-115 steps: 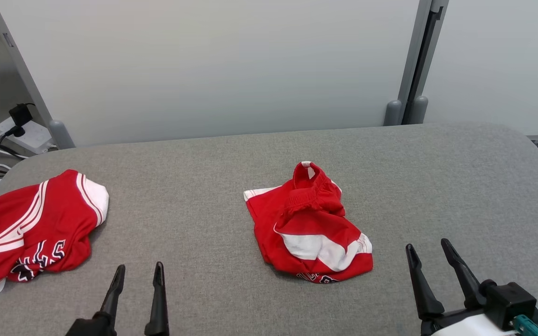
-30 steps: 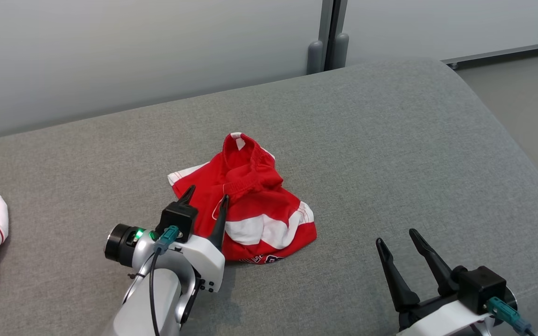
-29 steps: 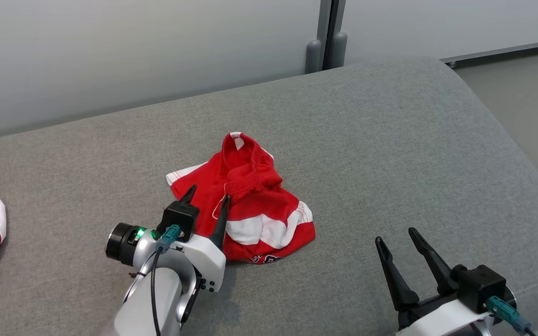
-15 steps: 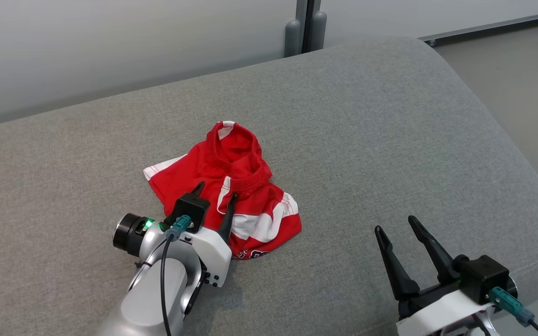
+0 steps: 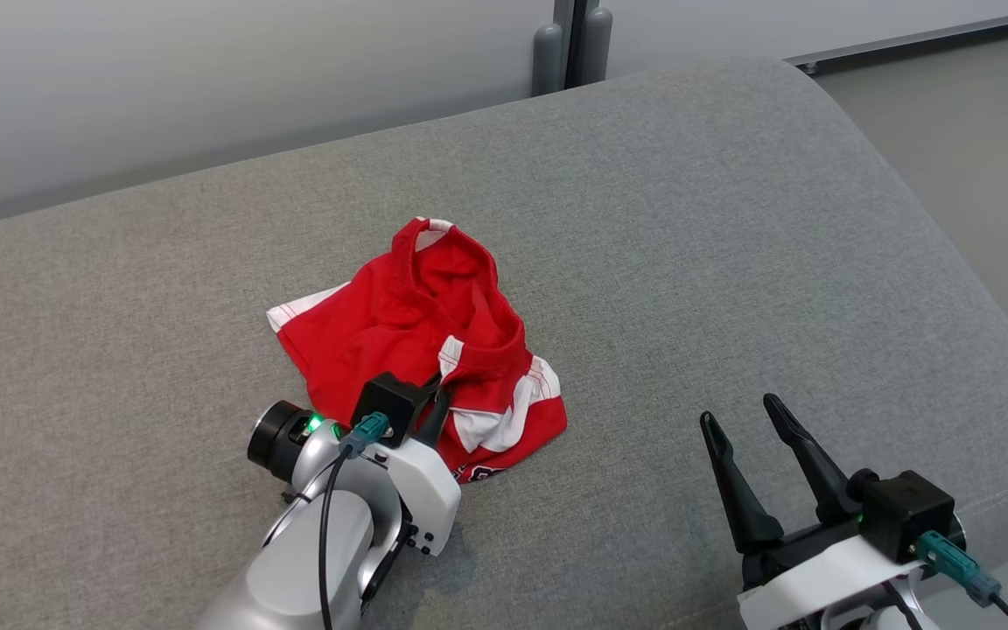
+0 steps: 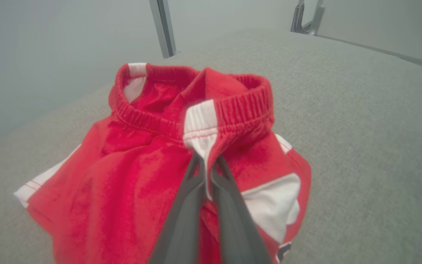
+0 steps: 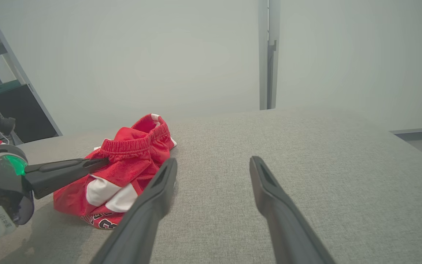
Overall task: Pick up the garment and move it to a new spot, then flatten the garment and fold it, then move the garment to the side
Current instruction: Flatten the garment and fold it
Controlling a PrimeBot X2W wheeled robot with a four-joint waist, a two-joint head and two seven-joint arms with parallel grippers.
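While its two dark fingers are pressed together on a white patch of the elastic waistband, the left end effector [image 5: 432, 398] [image 6: 204, 163] holds the garment [image 5: 381, 337] [image 6: 134, 176] [image 7: 125, 167] by that fold. The cloth is drawn up into a small peak at the grip. The garment is a pair of red shorts with white side panels and dark lettering (only a few characters show at the near hem). It sits crumpled about midway between the far and near edges of the grey fabric-covered table [image 5: 731, 219]. It is well in from the rounded right edge. The waistband stands open and raised at the far side of the heap. The legs lie bunched on the table below it.

The right end effector [image 5: 740, 411] [image 7: 214, 161] hangs near the near right corner of the table with its fingers spread apart and nothing between them. It is well apart from the garment. Pale wall panels joined by a grey post [image 5: 565, 39] run behind the far edge.
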